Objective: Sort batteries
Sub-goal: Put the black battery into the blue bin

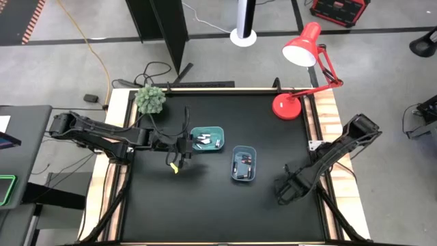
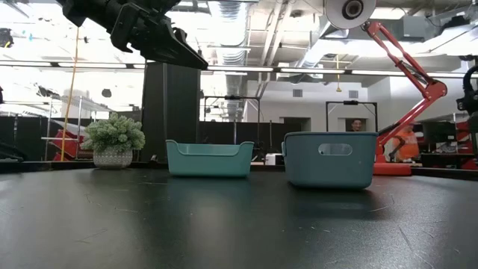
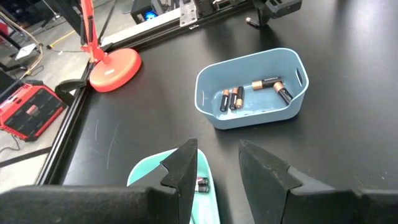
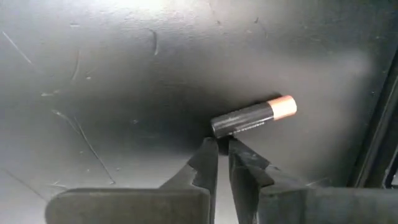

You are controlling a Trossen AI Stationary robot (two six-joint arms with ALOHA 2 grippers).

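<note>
A teal tray and a blue tray stand mid-table, each holding several small batteries. The left wrist view shows dark, copper-ended batteries in the blue tray and two batteries in the teal tray. My left gripper is open and hovers raised above the teal tray's left end. My right gripper is low at the table's near right, its fingers almost together. Just beyond its tips a dark battery with a copper end lies flat on the table. My right gripper's fingertips stand right at the dark end of the lying battery, coming at it across its length. I cannot tell whether they touch it. The battery lies flat on the table, not between the fingers.
A red desk lamp stands at the far right corner and a small potted plant at the far left. The table's raised right edge rail runs close to the loose battery. Bare black tabletop fills the near half.
</note>
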